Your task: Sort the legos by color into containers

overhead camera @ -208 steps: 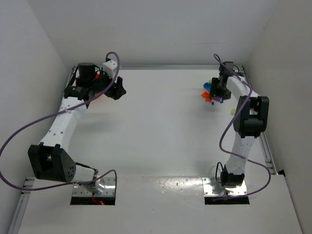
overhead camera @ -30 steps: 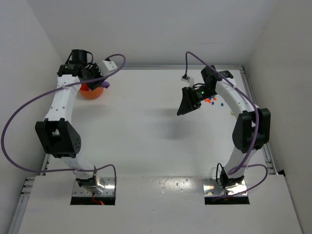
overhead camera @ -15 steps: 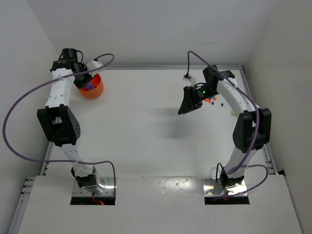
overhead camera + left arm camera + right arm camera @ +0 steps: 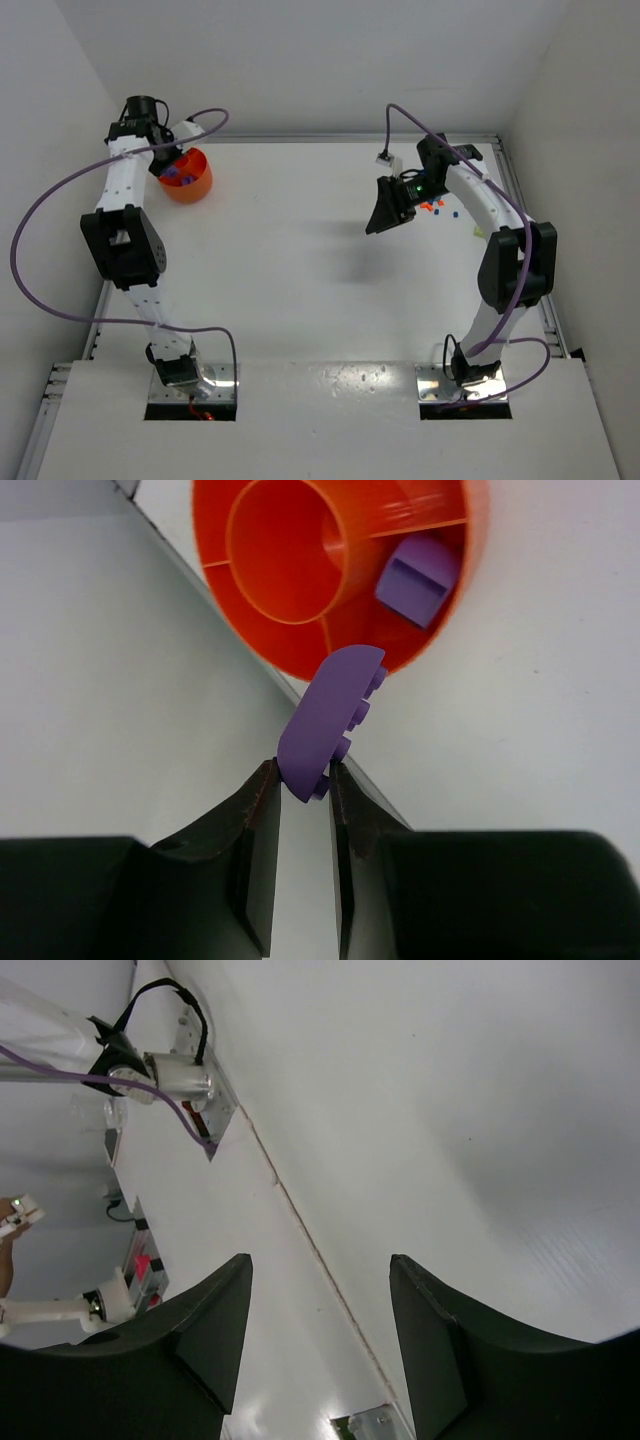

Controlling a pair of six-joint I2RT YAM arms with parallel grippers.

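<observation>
**A:** What is your left hand doing up in that far corner?

**B:** My left gripper [image 4: 303,780] is pinched on a purple brick [image 4: 330,720]. I hold it by its lower end so that the studded length sticks out ahead of my fingers, toward the orange bowl [image 4: 215,590]. That way the free end can pass over the rim before I let go.

**A:** Is it over the bowl yet?

**B:** Only its tip reaches the rim in my wrist view. I cannot tell whether it touches. A second purple brick [image 4: 417,578] lies in one outer compartment just beyond, so I judge this one belongs beside it, purple with purple.

**A:** And your right hand?

**B:** My right gripper [image 4: 320,1260] hangs above the table [image 4: 300,270] with its jaws spread and nothing between them. The loose bricks [image 4: 432,207], orange and blue among them, lie just behind it near the right edge. I judge it is waiting there, close to the pile, for the next pick.

**A:** Any risk on the left?

**B:** I hold little of the brick, so it could pivot and drop outside the rim.
</observation>
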